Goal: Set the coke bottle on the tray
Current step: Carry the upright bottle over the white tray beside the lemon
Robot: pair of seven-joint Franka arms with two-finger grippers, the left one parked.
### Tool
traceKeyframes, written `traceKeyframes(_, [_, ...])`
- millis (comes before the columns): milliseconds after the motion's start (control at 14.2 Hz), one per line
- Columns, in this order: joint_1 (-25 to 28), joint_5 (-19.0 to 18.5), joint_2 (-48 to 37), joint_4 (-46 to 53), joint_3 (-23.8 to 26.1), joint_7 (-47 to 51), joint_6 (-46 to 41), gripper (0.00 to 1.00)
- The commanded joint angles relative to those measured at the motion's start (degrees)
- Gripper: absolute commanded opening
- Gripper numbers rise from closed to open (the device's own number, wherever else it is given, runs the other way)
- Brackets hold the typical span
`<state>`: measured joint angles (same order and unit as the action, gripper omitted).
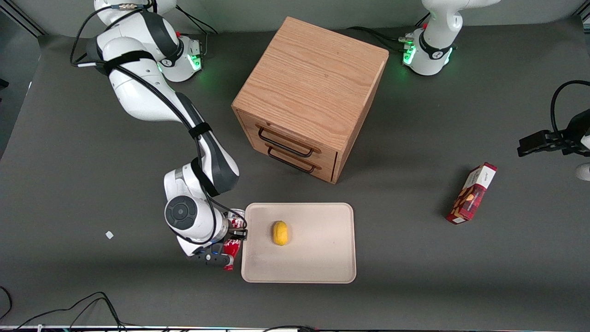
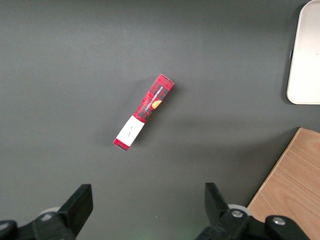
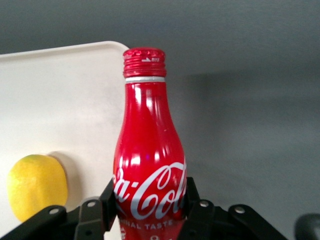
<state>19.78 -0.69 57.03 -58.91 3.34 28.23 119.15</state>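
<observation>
My right gripper (image 1: 233,235) is shut on the coke bottle (image 3: 149,165), a slim red bottle with white script logo and a red cap. The fingers (image 3: 197,207) press both sides of its body. In the front view the bottle (image 1: 232,251) shows partly under the wrist, lying along the tray's edge nearest the working arm's end of the table. The cream-beige tray (image 1: 318,263) lies in front of the drawer cabinet, nearer the front camera. In the right wrist view the tray (image 3: 60,100) lies beside the bottle's neck.
A yellow lemon (image 1: 280,233) lies on the tray and shows in the right wrist view (image 3: 35,186). A wooden drawer cabinet (image 1: 313,92) stands mid-table. A red snack box (image 1: 472,192) lies toward the parked arm's end and shows in the left wrist view (image 2: 144,112). A small white scrap (image 1: 109,234) lies on the mat.
</observation>
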Motion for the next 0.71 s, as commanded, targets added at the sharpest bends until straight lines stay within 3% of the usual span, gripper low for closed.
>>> traceKeyframes(0, [2.4,0.3,3.9,4.9,-0.6,-1.4,2.1,0.00])
traceKeyframes(635, [2.5,0.3,6.0,4.9,-0.7,-1.6,5.5,0.00])
